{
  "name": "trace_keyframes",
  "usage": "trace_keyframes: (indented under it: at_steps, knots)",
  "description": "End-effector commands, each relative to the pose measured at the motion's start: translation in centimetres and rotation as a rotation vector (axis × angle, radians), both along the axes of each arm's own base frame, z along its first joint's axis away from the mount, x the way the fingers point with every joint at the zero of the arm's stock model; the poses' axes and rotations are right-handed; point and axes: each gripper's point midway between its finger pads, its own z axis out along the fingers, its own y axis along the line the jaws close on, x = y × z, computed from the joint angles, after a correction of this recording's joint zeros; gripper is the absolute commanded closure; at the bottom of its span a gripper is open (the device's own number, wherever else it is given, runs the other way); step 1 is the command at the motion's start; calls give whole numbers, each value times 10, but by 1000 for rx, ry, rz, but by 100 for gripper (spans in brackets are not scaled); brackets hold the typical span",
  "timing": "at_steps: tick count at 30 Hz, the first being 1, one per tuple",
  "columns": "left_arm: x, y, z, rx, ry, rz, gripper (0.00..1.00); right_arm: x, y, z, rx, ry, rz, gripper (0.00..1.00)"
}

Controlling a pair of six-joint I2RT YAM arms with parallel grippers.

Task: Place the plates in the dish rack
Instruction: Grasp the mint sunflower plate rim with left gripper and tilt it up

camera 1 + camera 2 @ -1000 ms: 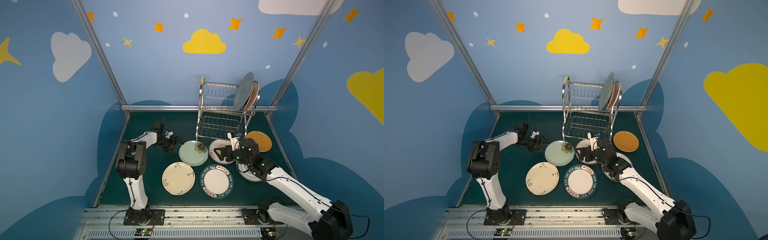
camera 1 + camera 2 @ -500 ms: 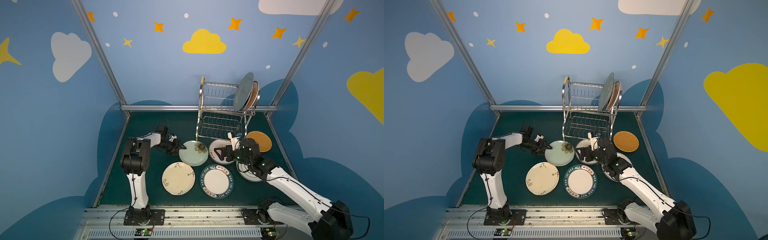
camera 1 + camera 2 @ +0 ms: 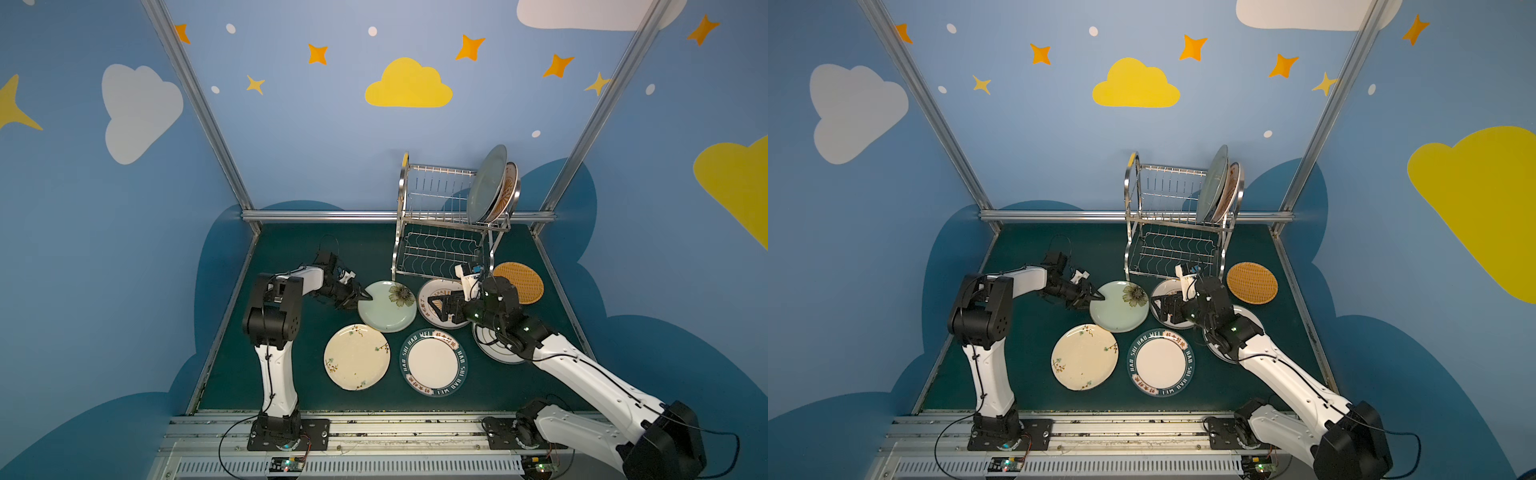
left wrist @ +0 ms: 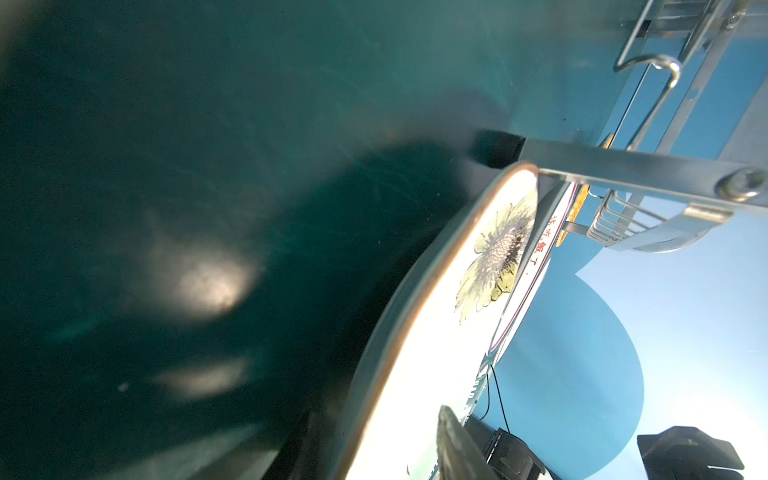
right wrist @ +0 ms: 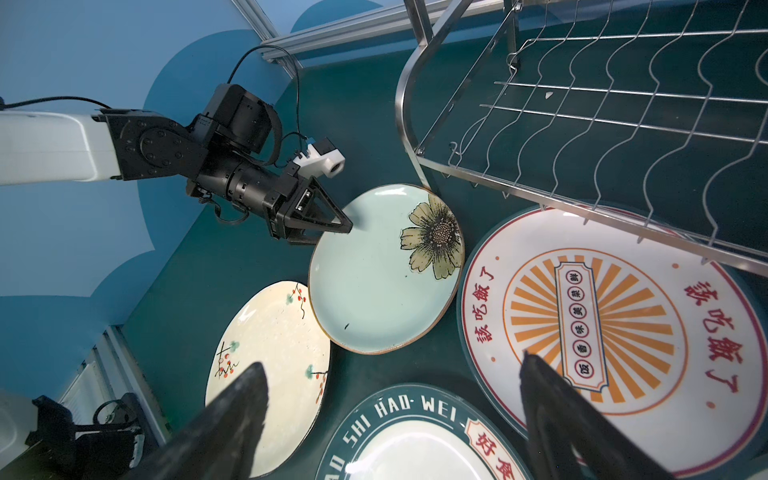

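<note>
The left gripper (image 3: 364,296) has come to the green plate (image 3: 386,309), flat just beside the rack (image 3: 436,249), jaws narrowing astride its rim; whether they pinch yet cannot be told; a lift looks next; the right gripper (image 3: 436,309) hangs spread above the sunburst plate (image 5: 602,324).

I can't tell whether my left gripper (image 5: 345,227) has the green plate (image 5: 374,286) pinched: the rim hides its lower jaw. My right arm (image 3: 582,374) covers half of a white plate (image 3: 486,351).
</note>
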Motion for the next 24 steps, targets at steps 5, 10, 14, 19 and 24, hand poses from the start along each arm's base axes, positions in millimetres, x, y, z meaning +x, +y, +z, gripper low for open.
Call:
trace_keyframes:
  at_steps: [5, 10, 14, 19, 24]
  knots:
    - [-3, -5, -10, -17, 23, -7, 62, 2, 1, 4, 16, -12, 1, 8]
    - [-5, -9, -10, -26, 23, -15, 68, 2, 1, 3, 14, -9, -1, 8]
    - [-6, -9, -12, -29, 29, -18, 76, 2, 1, 2, 11, -6, -3, 8]
    - [-6, -11, -9, -42, 26, -17, 82, 3, 1, 2, 11, -6, -3, 8]
    - [-6, -12, -1, -64, 17, -14, 90, 2, 1, 1, 5, 3, -3, 8]
